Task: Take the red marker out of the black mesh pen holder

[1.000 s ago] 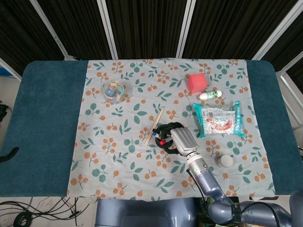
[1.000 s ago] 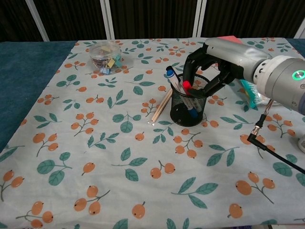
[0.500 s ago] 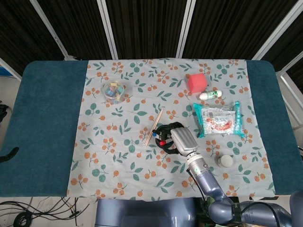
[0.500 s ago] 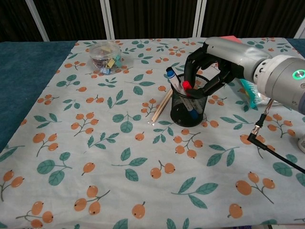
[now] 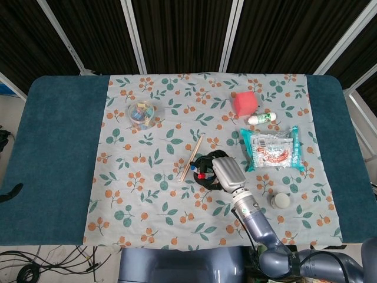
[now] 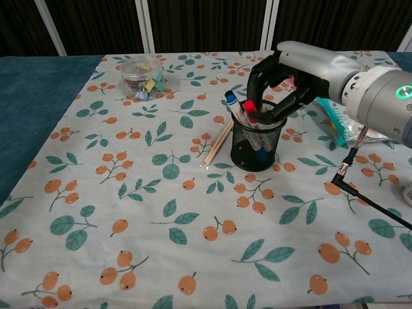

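Observation:
The black mesh pen holder (image 6: 256,145) (image 5: 207,174) stands upright on the floral cloth near the table's middle. From it stick up a red marker (image 6: 250,109) (image 5: 201,176) and a blue-capped marker (image 6: 232,104). My right hand (image 6: 277,87) (image 5: 222,170) hovers over the holder's right rim, and its dark fingertips (image 6: 260,117) pinch the red marker just below its cap. The marker stands raised partway out of the holder. My left hand shows only at the left edge of the head view.
Two wooden sticks (image 6: 219,142) lie just left of the holder. A clear jar of clips (image 6: 142,76) is at the back left. A red cube (image 5: 245,103), a white tube (image 5: 263,119), a snack packet (image 5: 273,148) and a grey knob (image 5: 280,200) lie to the right.
My right hand has lifted slightly, and the red marker in its fingertips has risen higher out of the holder.

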Action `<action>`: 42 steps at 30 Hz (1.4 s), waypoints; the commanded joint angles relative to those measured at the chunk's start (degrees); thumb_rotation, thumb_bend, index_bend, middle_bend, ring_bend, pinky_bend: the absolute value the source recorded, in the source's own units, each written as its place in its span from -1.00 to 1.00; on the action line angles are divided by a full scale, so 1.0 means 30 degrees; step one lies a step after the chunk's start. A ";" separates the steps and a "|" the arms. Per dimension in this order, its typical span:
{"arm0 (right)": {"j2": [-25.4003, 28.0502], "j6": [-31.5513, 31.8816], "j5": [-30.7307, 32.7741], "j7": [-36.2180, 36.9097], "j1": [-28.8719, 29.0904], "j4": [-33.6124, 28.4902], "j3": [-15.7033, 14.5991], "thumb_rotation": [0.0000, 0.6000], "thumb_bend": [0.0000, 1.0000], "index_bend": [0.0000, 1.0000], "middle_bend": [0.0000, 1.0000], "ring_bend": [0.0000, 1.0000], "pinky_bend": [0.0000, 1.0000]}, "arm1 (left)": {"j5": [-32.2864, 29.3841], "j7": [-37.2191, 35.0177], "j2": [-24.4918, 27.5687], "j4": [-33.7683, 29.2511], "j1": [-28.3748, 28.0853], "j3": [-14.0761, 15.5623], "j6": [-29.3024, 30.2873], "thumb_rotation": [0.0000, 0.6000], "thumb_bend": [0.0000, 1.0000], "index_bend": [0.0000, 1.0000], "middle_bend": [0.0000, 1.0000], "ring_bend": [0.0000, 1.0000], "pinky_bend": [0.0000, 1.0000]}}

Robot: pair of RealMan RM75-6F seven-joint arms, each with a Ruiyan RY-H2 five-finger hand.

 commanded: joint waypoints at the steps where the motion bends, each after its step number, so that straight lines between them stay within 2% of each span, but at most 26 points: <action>1: 0.0152 0.0030 -0.0027 0.0120 -0.0005 -0.0139 0.0130 1.00 0.11 0.24 0.07 -0.46 -0.64 | -0.0031 -0.0003 0.0006 0.0006 -0.0003 -0.0007 -0.0011 1.00 -0.64 -0.84 -1.00 -1.00 -1.00; 8: 0.1322 0.0055 0.0166 0.0343 -0.0062 -0.1311 0.0742 1.00 0.13 0.24 0.09 -0.44 -0.64 | -0.0031 -0.0014 0.0002 0.0016 0.0001 -0.0013 0.0000 1.00 -0.64 -0.84 -1.00 -1.00 -1.00; 19: 0.4777 0.0283 0.1220 -0.0121 -0.0290 -0.4105 0.1898 1.00 0.13 0.24 0.14 -0.43 -0.64 | 0.0048 0.0077 -0.0006 -0.0065 0.0034 0.0008 0.0080 1.00 -0.64 -0.84 -1.00 -1.00 -1.00; 29: 0.7715 0.0094 0.3011 0.0992 -0.0954 -0.3993 0.2672 1.00 0.14 0.25 0.13 -0.43 -0.64 | 0.0056 0.0156 -0.0029 -0.0053 0.0032 0.0040 0.0042 1.00 -0.64 -0.84 -1.00 -1.00 -1.00; 34: 0.9263 -0.0491 0.3034 0.1363 -0.1489 -0.3722 0.2253 1.00 0.14 0.25 0.13 -0.43 -0.64 | -0.0070 0.0145 -0.0023 -0.0017 0.0031 -0.0003 0.0040 1.00 -0.64 -0.84 -1.00 -1.00 -1.00; 42: 1.0428 -0.2289 0.3095 0.1409 -0.1895 -0.3580 0.0546 1.00 0.14 0.25 0.13 -0.43 -0.64 | -0.0034 0.0203 -0.0020 -0.0102 0.0048 -0.0001 0.0087 1.00 -0.64 -0.84 -1.00 -1.00 -1.00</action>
